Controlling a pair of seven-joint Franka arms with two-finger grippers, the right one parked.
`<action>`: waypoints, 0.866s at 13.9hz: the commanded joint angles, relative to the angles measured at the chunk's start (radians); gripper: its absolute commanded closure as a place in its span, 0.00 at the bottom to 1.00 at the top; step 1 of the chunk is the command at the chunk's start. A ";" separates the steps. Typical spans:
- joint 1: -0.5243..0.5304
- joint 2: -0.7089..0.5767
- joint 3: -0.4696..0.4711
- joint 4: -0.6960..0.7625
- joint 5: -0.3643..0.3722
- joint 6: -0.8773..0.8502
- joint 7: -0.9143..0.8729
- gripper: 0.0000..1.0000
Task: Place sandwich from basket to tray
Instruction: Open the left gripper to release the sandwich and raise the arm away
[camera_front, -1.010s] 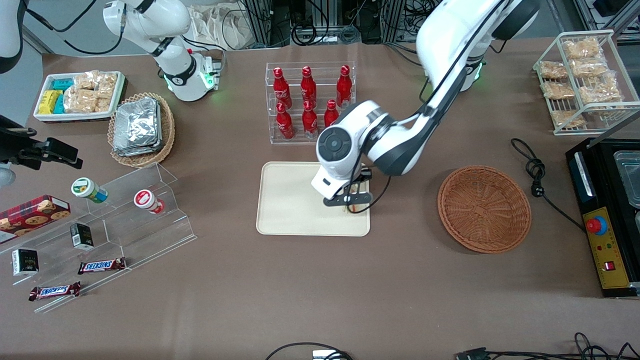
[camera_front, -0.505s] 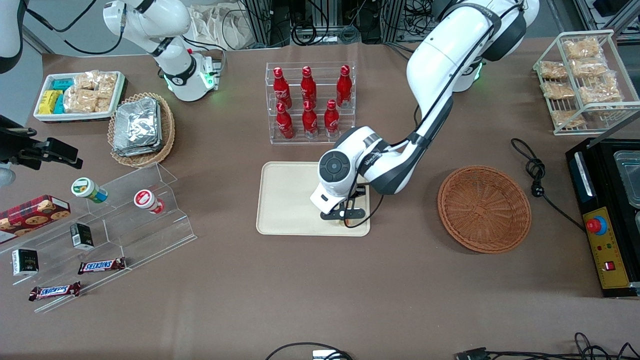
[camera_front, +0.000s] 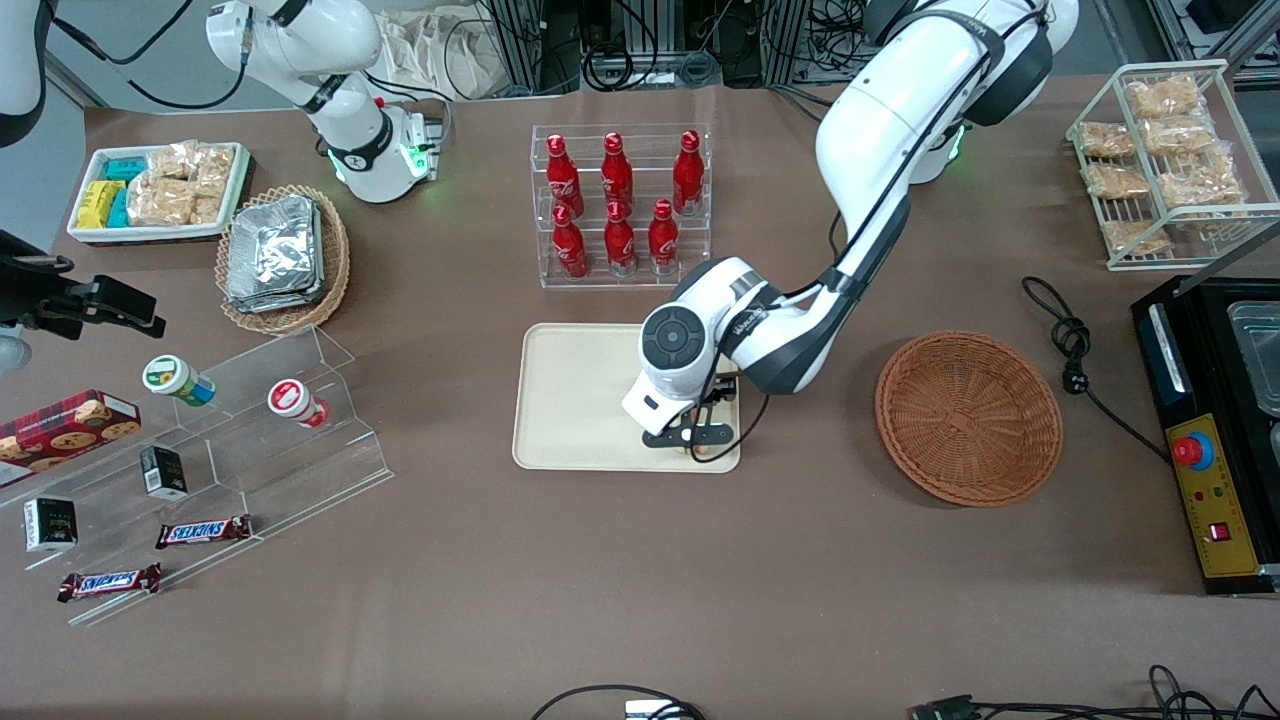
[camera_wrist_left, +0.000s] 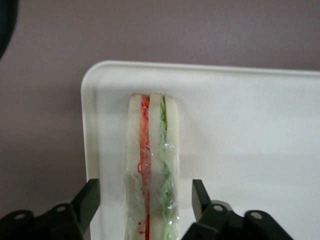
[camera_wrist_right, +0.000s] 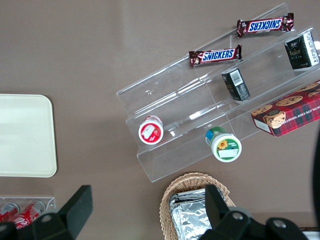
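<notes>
The tray (camera_wrist_left: 240, 130) looks like smooth, matt cream plastic. The sandwich (camera_wrist_left: 152, 165) sits in clear, glossy, crinkled wrap over soft pale bread. The end effector (camera_wrist_left: 146, 205), low over the tray's corner, has matt black fingers (camera_wrist_left: 90, 197). The desk (camera_front: 600, 580) wears a matt brown cloth. The basket (camera_front: 968, 418) is rough reddish-brown woven wicker.

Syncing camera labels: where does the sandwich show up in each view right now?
Front view: sandwich barely shows under the pincer, at the tray corner nearest the basket.
Left wrist view: sandwich lies on the tray near a corner, between the open pincer fingers, not touching them.
Right wrist view: sandwich not in it.
Shared landmark: the cream tray, in all three.
</notes>
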 joint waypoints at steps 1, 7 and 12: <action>0.002 -0.124 0.040 -0.009 0.014 -0.129 0.010 0.00; 0.174 -0.406 0.074 -0.185 -0.037 -0.173 0.028 0.00; 0.298 -0.642 0.086 -0.363 -0.101 -0.215 0.338 0.00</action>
